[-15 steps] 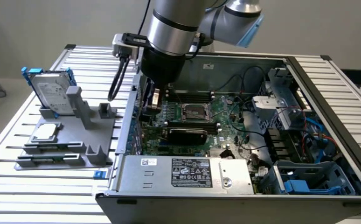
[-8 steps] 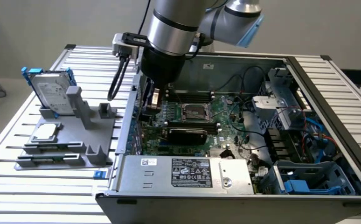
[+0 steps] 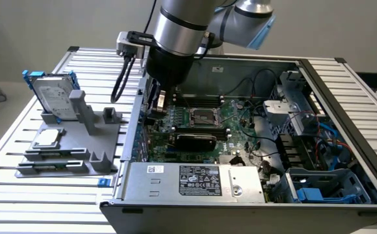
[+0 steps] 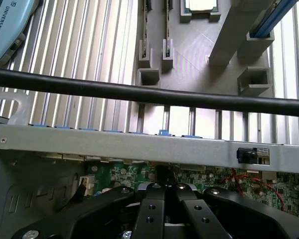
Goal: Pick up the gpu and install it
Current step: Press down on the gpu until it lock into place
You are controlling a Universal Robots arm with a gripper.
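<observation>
The gpu [image 3: 195,141] is inside the open computer case [image 3: 344,97]. Its black rounded-corner cover faces the camera and it stands on the green motherboard [image 3: 237,139], just below the bare processor socket. I cannot tell whether it sits fully in its slot. My gripper [image 3: 160,101] hangs inside the case by the wall on the exterior view's left, up and to the left of the gpu and apart from it. In the wrist view the black fingers [image 4: 150,209] of the gripper [image 4: 165,187] are drawn together, with nothing visible between them.
A grey fixture [image 3: 91,131] beside the case holds a silver hard drive with blue rails [image 3: 52,95], a square silver chip [image 3: 48,138] and two memory sticks [image 3: 52,165]. A black cable [image 4: 149,97] crosses the wrist view above the case wall [image 4: 114,142]. A power supply [image 3: 195,180] occupies the case's near side.
</observation>
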